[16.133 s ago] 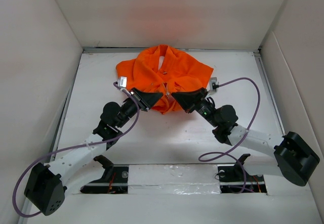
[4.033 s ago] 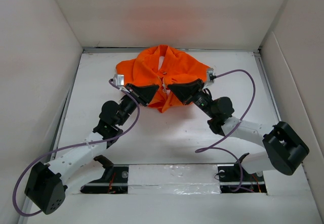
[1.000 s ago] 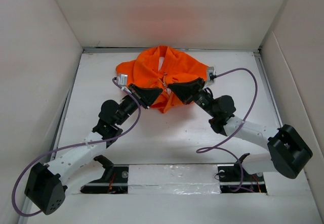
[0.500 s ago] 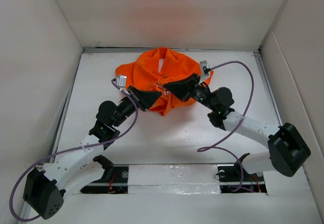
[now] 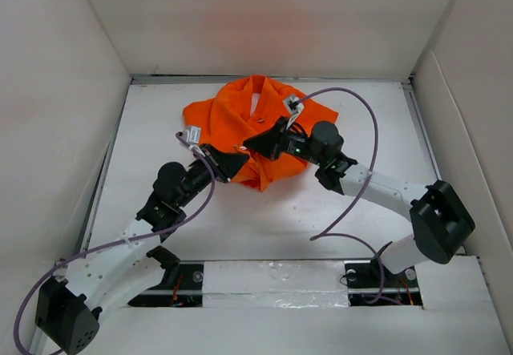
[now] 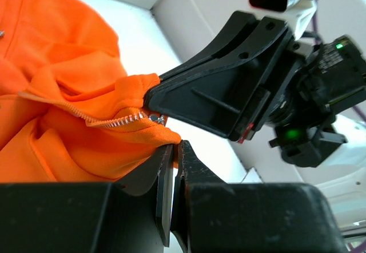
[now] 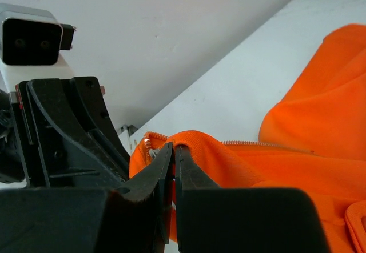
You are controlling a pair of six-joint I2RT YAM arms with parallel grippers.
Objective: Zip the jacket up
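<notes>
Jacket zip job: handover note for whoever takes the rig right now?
Left gripper: shut, pinching the jacket at its near front edge, just under the zipper teeth.
Right gripper: shut on the jacket's edge right beside it, nearly tip to tip with the left.
Jacket: bunched at the far middle of the table, collar away from the arms.
Done: both grips on, edges held close together.
Left: join the zipper ends and run it up; the collar end looks open.
</notes>
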